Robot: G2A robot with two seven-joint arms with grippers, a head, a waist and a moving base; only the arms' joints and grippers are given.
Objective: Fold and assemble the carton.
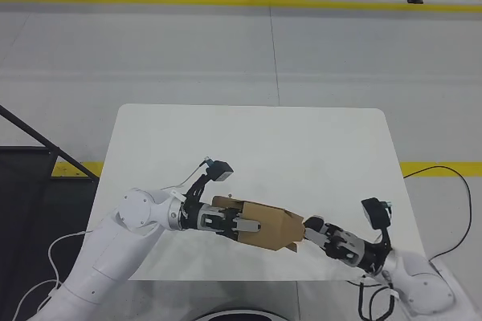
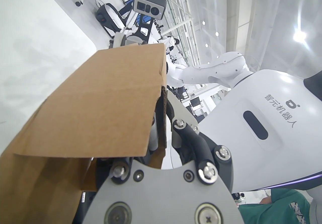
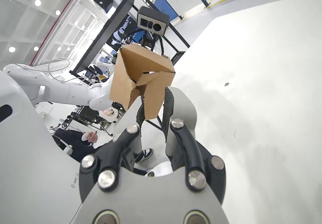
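Observation:
A brown carton [image 1: 269, 225] is held over the table's front edge between both arms. My left gripper [image 1: 243, 226] is shut on the wall at its left end. In the left wrist view one finger [image 2: 177, 115] lies outside the carton [image 2: 100, 99] wall and the other is hidden inside it. At the right end is my right gripper [image 1: 308, 229]. The right wrist view shows the carton [image 3: 143, 69] with its end flaps partly folded inward. One flap hangs between the fingers of my right gripper [image 3: 151, 105], which is partly open.
The white table [image 1: 305, 144] is bare behind the carton. A black frame [image 1: 16, 128] stands off the table's left side. The floor has yellow lines [image 1: 446, 168].

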